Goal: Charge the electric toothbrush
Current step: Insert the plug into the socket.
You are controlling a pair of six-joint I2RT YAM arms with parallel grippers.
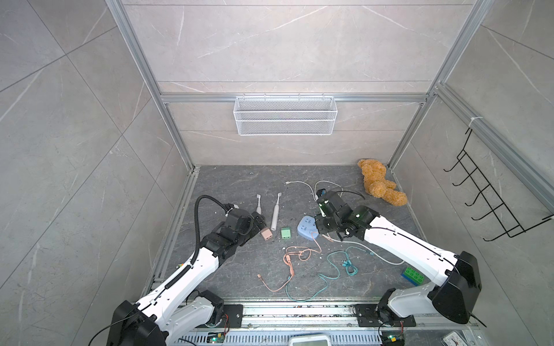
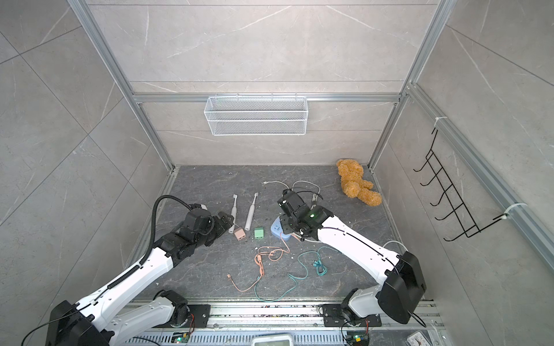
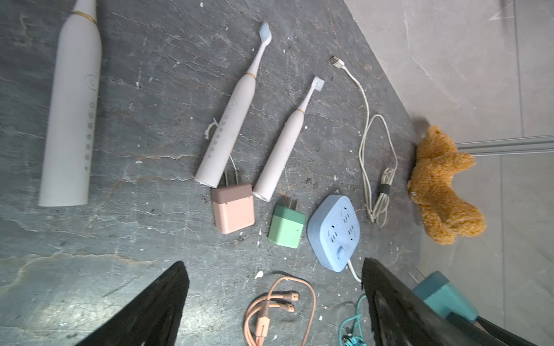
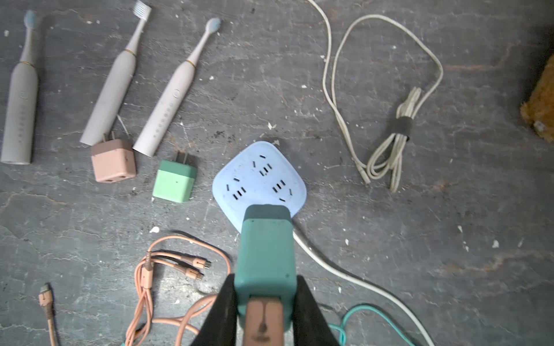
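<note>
Three white electric toothbrushes [image 3: 230,119] lie side by side on the dark floor; both top views show only two [image 1: 275,212]. At their bases sit a pink adapter [image 3: 233,209] and a green adapter [image 3: 286,227], then the blue power strip [image 4: 260,176]. My right gripper [image 4: 263,278] is shut on a teal adapter [image 4: 265,245] with the pink cable's plug [image 4: 263,320] in it, held high above the floor. My left gripper [image 3: 273,263] is open and empty, over the floor near the pink adapter and the pink cable ends [image 3: 287,301].
A pink cable [image 1: 299,254] and a teal cable [image 1: 338,263] sprawl across the near floor. A white cable [image 4: 386,125] lies coiled behind the strip. A teddy bear [image 1: 379,182] sits in the far right corner, a green brick [image 1: 414,275] by the right arm, a wire basket [image 1: 284,115] on the back wall.
</note>
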